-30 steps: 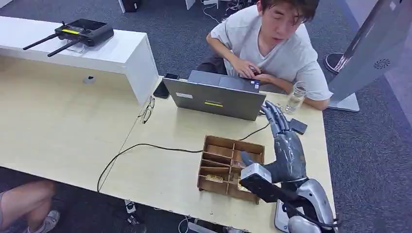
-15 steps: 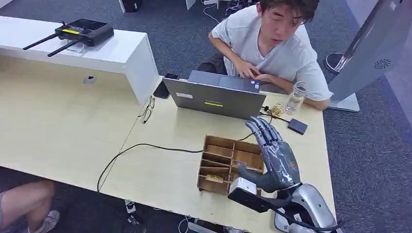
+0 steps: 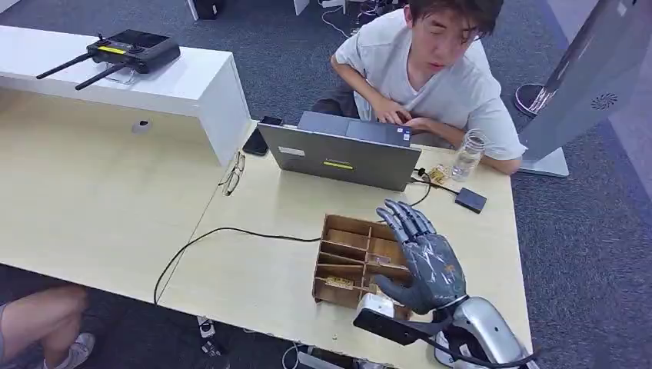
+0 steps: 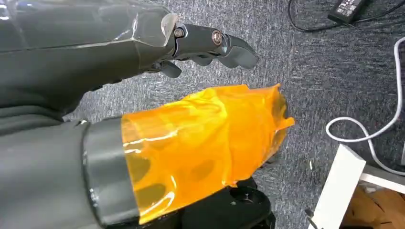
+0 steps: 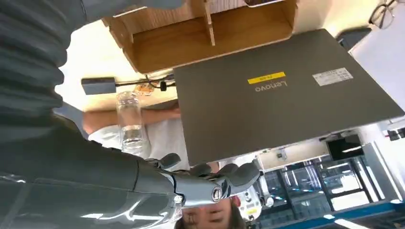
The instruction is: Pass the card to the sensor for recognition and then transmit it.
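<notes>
One robot hand, the right hand (image 3: 425, 261), hovers empty with fingers spread at lower right of the head view, over the wooden tray (image 3: 338, 257) on the desk (image 3: 261, 261). A card looks to lie in a lower compartment, just left of the thumb. Behind stand a laptop (image 3: 342, 157) and bottle (image 3: 467, 154).

Left wrist view: the left hand (image 4: 191, 43) hangs over carpet, fingers loosely curled, holding nothing.

Right wrist view: tray and laptop lie beyond the fingers (image 5: 219, 176).

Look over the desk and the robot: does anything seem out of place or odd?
One oddity: the left hand has its thumb wrapped in wrinkled orange film. On the table, the wooden organizer, laptop, bottle and glasses look orderly.
</notes>
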